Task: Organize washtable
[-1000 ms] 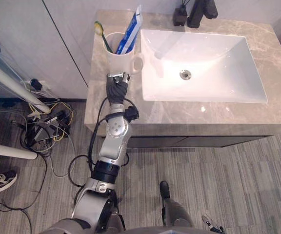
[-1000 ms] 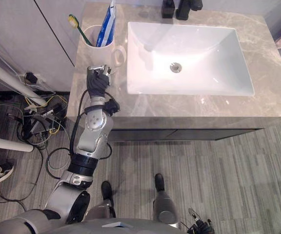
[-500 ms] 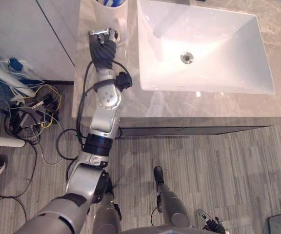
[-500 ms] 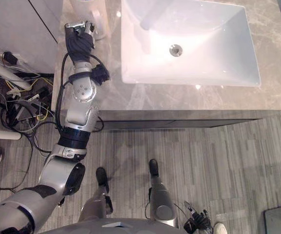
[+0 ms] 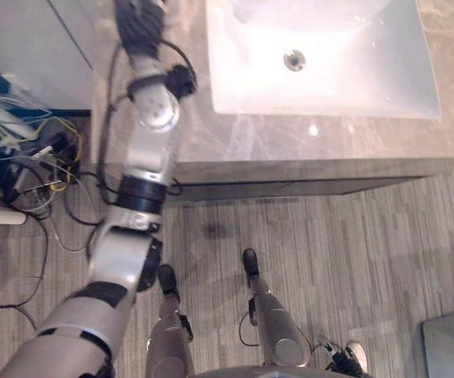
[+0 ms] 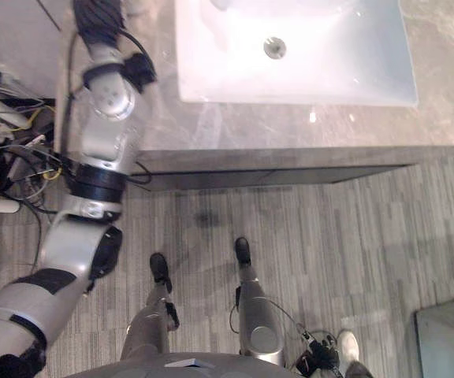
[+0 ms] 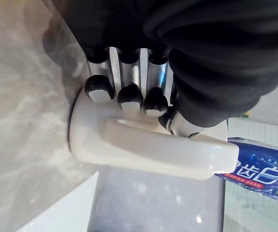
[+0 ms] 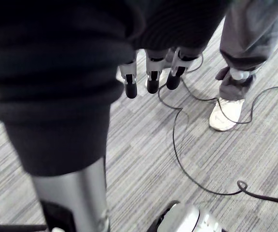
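Now left hand (image 7: 124,65) closed, curled fingers (image 7: 130,98) touching mug (image 7: 88,140) at handle (image 7: 177,151).

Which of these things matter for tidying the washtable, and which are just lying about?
Job:
- white mug with the toothpaste tube sticking out, left hand against it
- marble counter
- sink

Lying about:
- cable tangle on the floor beside the counter
- a person's shoe on the floor, past the idle right hand
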